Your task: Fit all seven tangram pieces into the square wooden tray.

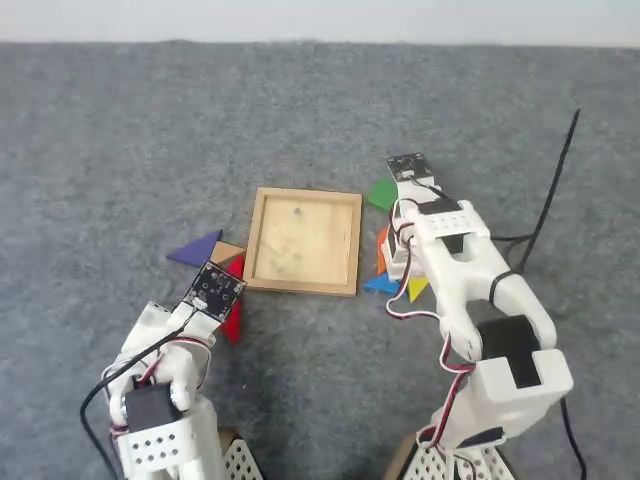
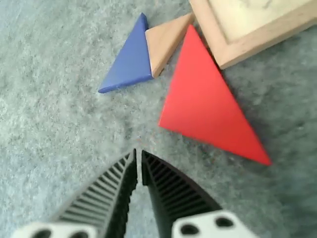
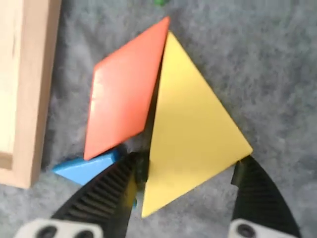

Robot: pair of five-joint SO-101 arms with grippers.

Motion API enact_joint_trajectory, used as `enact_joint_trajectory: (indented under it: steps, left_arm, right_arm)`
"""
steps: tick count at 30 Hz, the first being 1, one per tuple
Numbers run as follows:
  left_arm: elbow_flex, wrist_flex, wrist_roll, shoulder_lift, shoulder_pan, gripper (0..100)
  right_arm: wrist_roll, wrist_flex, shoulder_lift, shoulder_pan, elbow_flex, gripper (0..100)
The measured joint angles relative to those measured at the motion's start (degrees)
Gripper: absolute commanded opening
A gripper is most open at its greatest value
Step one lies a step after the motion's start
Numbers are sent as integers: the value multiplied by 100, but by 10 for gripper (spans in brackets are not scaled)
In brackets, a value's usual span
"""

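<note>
1. Tray [image 1: 302, 288] sits mid-counter [image 1: 120, 130], on grey felt, between the two arms.
2. Left claw [image 2: 138, 156]: clenched, jaws pressed together with nothing between them, tips hanging over bare felt just short of the red triangle [image 2: 208, 106].
3. The red triangle lies flat, one point touching the tray's corner [image 2: 247, 37].
4. Tan triangle [image 2: 166, 43] is wedged between the red triangle and the dark blue triangle [image 2: 130, 57], with its edge flush against the dark blue one. All three are outside the tray on its left side.
5. Right claw [image 3: 188, 162]: mostly open, jaws straddling the yellow triangle [image 3: 190, 129]. One finger [image 3: 111, 191] meets the triangle's edge, the other sits at its far corner. Can't tell whether they pinch it.
6. Orange parallelogram [image 3: 126, 91] lies edge to edge with the yellow triangle, between it and the tray wall [image 3: 29, 89].
7. Light blue piece [image 3: 84, 169] lies beside the tray's corner, partly under the orange one.
8. Green piece [image 1: 381, 194] is off the tray's far right corner, apart from the others.
</note>
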Motion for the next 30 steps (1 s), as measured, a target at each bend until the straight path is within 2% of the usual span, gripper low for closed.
enact_joint_trajectory:
  steps: [5, 11, 20, 30]
  left_arm:
    - [0, 0, 0, 0, -53, 14]
    - [0, 0, 0, 0, -53, 14]
    - [0, 0, 0, 0, -53, 14]
    - [0, 0, 0, 0, -53, 14]
  right_arm:
    - [44, 246, -387, 0, -35, 284]
    - [53, 246, -246, 0, -334, 414]
    - [62, 308, 976, 0, -1187, 323]
    - [70, 325, 1020, 9, -1266, 230]
